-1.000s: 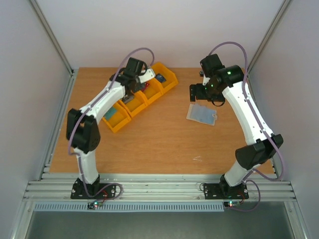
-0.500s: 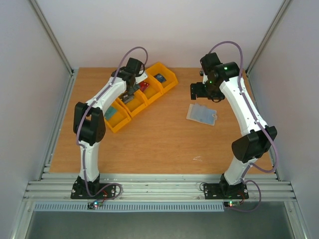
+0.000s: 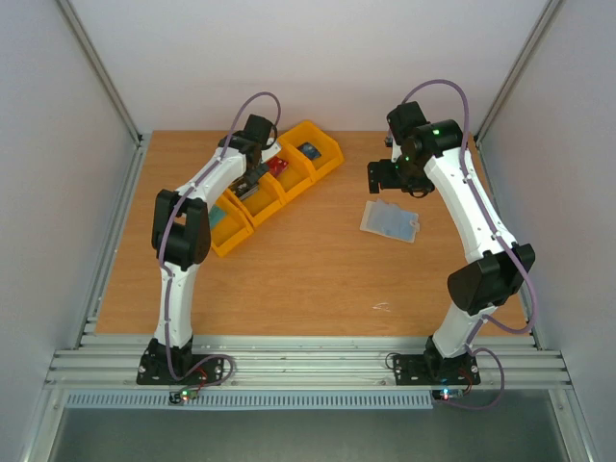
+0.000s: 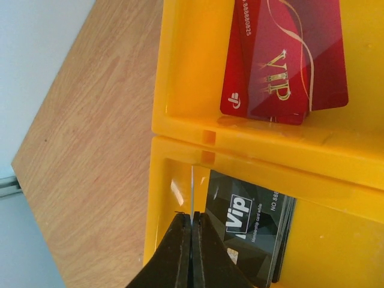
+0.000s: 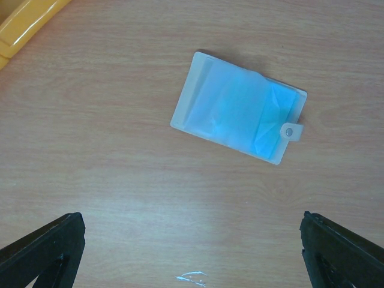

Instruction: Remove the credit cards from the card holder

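- The left gripper (image 4: 191, 252) is closed, tips pressed together, low over the yellow bins (image 4: 180, 129) at the far left. A thin pale sliver stands up from the tips, and I cannot tell what it is. If it is a card seen edge-on, letting go here could drop it onto the divider instead of into a compartment.
- The black card (image 4: 252, 237) lies in the bin right under those tips, and the red card (image 4: 282, 57) lies in the next bin. Both are out of the holder. The tips sit close to the bin wall, so a careless sideways pull-out could hook the rim, shove the whole row and tip the cards out.
- The holder (image 5: 240, 117) lies flat on the table (image 5: 108, 156), right of centre, well apart from the bins and with nothing touching it.
- The right gripper (image 5: 191, 240) hangs above the holder, its jaws spread wide and gripping nothing.
- The holder is thin and flat on smooth wood. Coming straight down could scrape the fingers on the table or send the holder skating away before they close.
- Its inside shows bluish, and I cannot tell whether a card remains. If one does, pulling it with the holder unpinned would probably drag the holder along.
- The small tab (image 5: 290, 132) sticks out on one edge, and a finger catching it could flip or fold the holder.
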`<action>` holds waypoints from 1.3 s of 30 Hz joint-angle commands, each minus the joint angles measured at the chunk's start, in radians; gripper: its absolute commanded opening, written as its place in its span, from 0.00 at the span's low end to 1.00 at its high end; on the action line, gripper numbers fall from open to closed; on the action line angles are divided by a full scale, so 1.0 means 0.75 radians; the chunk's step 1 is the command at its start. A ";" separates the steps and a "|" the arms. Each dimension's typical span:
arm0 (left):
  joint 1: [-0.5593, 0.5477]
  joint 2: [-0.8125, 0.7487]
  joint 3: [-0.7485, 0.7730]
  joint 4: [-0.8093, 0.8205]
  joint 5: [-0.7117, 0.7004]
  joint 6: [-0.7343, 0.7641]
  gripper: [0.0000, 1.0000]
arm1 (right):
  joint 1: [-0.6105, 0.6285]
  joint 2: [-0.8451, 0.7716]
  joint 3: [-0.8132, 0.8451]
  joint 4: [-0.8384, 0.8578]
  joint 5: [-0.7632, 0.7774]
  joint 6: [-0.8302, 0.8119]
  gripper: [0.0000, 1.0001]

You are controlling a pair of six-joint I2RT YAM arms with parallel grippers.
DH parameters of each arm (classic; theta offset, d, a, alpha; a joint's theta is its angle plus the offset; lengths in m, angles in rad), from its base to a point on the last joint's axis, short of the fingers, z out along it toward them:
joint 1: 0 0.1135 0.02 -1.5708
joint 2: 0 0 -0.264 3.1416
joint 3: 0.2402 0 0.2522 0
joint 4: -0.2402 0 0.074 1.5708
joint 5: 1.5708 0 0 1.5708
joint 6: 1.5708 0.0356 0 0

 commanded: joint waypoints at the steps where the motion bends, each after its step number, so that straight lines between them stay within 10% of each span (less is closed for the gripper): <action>1: -0.002 0.012 -0.049 0.116 -0.021 0.062 0.00 | -0.007 -0.006 0.020 -0.019 -0.016 -0.024 0.98; 24: -0.001 -0.023 -0.284 0.240 0.067 0.115 0.02 | -0.007 0.044 0.073 -0.055 -0.089 -0.034 0.98; 39: 0.005 -0.158 -0.276 0.163 0.224 0.051 0.44 | -0.007 0.035 0.066 -0.039 -0.111 -0.030 0.99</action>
